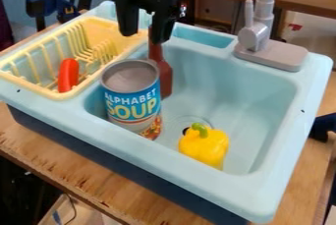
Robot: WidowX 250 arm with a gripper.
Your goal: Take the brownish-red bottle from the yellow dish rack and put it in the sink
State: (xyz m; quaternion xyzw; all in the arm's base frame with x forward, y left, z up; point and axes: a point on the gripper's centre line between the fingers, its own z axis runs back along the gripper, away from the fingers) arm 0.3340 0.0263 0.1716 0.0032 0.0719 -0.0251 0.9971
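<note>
The black gripper hangs over the back left of the light blue sink, its two fingers spread apart. Just below the right-hand finger stands a dark red, narrow-necked object; whether the finger touches its top I cannot tell. In front of it, at the basin's left side, is an upright soup can with a blue label and grey top. A yellow pepper with a green stem lies near the basin's front, beside the drain.
A yellow dish rack fills the sink's left side, with an orange-red sausage-like item in it. The grey faucet rises at the back right. Under the sink is a wooden table. A blue clamp shows behind.
</note>
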